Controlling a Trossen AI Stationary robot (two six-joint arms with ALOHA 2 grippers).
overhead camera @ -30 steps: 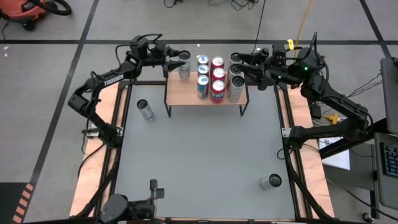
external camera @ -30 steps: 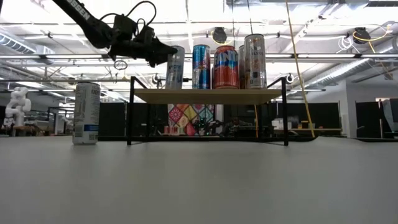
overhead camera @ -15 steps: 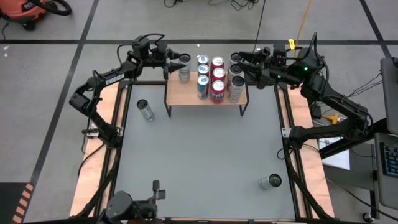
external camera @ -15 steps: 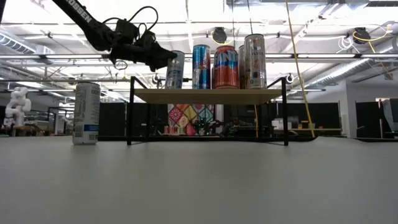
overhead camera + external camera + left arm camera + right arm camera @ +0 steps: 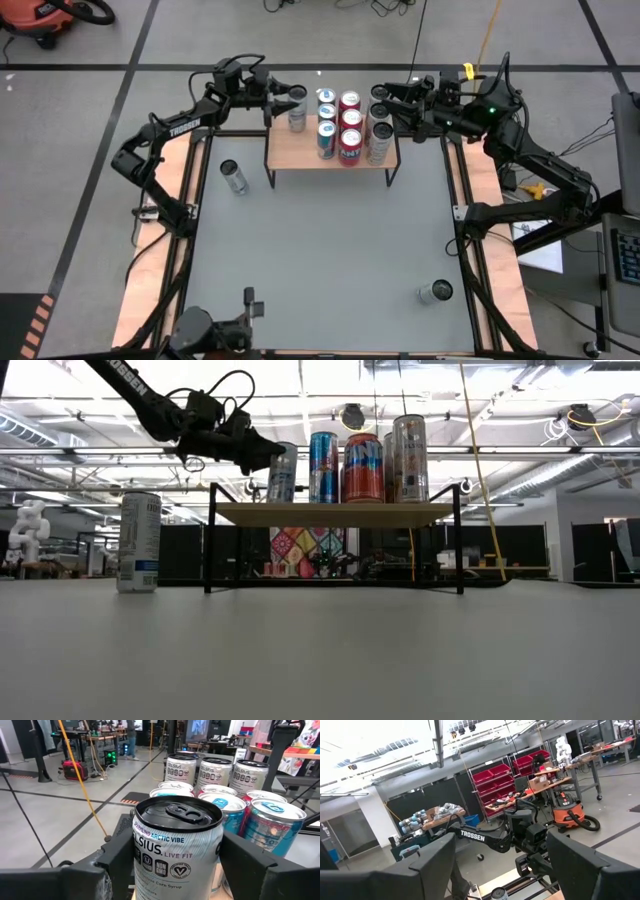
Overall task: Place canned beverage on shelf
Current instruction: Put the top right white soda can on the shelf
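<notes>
The silver Celsius can (image 5: 177,850) is being gripped by the left tool (image 5: 283,102) at the wooden shelf (image 5: 300,150) edge; a misjudged release risks tipping it off.

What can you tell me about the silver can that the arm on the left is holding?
The can is silvery white, metal by its look, printed "Celsius Arctic Vibe", its dark top unopened with the pull tab flat. It stands upright at the left end of the shelf, beside the other cans. The left gripper clasps its sides, a dark finger on each.
</notes>
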